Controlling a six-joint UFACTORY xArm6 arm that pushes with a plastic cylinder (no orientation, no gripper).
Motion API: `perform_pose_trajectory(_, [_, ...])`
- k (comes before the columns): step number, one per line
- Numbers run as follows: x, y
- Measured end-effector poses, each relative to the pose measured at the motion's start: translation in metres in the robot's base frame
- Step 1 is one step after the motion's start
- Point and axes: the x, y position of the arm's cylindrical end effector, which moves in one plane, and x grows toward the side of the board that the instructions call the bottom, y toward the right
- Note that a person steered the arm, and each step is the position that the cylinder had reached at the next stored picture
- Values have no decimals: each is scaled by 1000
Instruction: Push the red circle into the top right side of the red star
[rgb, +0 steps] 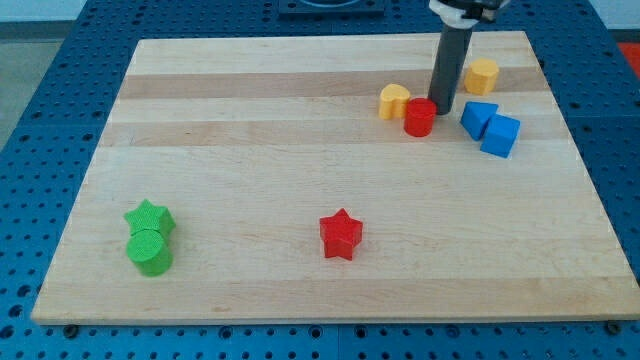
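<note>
Jaws: none on this arm; my tip (441, 109) touches the red circle's (419, 117) right edge.
Round and flat-lying, the circle shows no heading or long axis. Left of my tip sits a yellow heart (394, 101); right, a blue triangle (477, 117) and blue cube (500, 135); above right, a yellow hexagon (482, 75). The red star (340, 234) lies well below-left. Far left: green star (148, 216) touching green circle (150, 250). No containers on the board (250, 140).

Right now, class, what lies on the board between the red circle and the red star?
Nothing: in the camera view, only bare wood separates the red circle from the red star. My tip touches the circle's right side.
</note>
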Motion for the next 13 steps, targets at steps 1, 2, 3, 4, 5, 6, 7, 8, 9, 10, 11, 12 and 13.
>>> perform_pose_trajectory(1, [6,-20])
perform_pose_trajectory(2, [21,-37])
perform_pose_trajectory(3, [34,-53])
perform_pose_trajectory(4, [35,-74])
perform_pose_trajectory(5, [37,-96])
perform_pose_trajectory(6, [49,-115])
perform_pose_trajectory(7, [62,-129])
perform_pose_trajectory(8, [82,-130])
perform_pose_trajectory(9, [101,-131])
perform_pose_trajectory(10, [116,-131])
perform_pose_trajectory(11, [131,-131])
perform_pose_trajectory(12, [140,-131])
perform_pose_trajectory(13, [140,-131])
